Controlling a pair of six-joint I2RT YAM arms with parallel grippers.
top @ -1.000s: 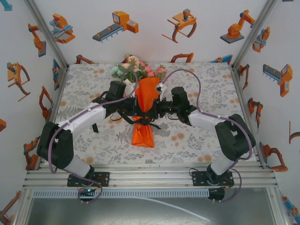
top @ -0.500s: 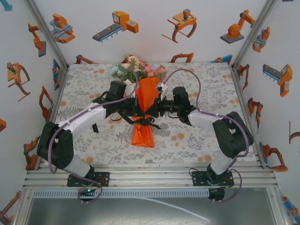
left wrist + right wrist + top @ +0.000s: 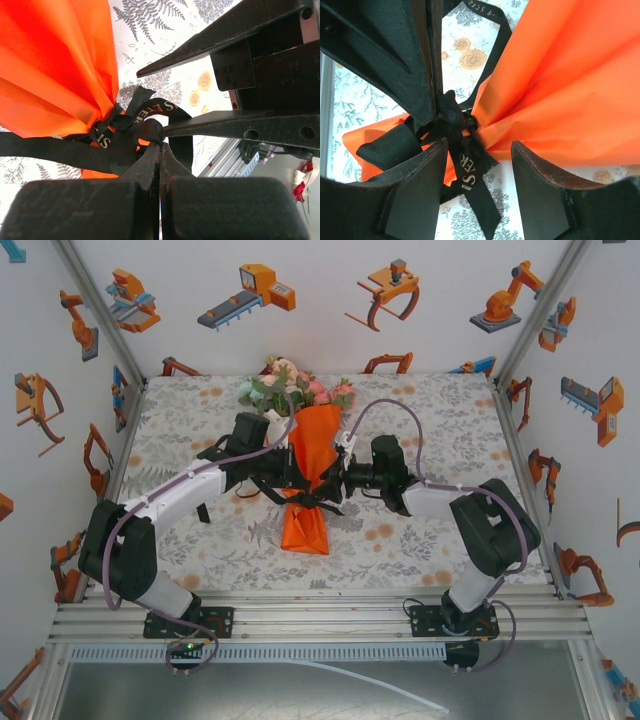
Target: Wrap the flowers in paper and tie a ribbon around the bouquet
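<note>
The bouquet lies on the table: pink and white flowers (image 3: 290, 390) top a cone of orange paper (image 3: 318, 435). A black ribbon (image 3: 312, 502) with white lettering is knotted round the cone's pinched neck. My left gripper (image 3: 303, 480) is shut on a ribbon loop beside the knot (image 3: 150, 131), its tips pressed together (image 3: 161, 146). My right gripper (image 3: 480, 142) faces it from the other side with its jaws open. A lettered ribbon tail (image 3: 470, 172) hangs loose between its fingers. The stems are hidden inside the paper (image 3: 570, 85).
A floral cloth (image 3: 430, 530) covers the table between side walls decorated with robot stickers. An aluminium rail (image 3: 320, 615) carrying both arm bases runs along the near edge. Purple-grey cables (image 3: 400, 405) arc over the arms.
My right gripper's jaws have spread slightly wider apart. The right wrist has shifted slightly toward the near side. The left gripper has stayed shut in place.
</note>
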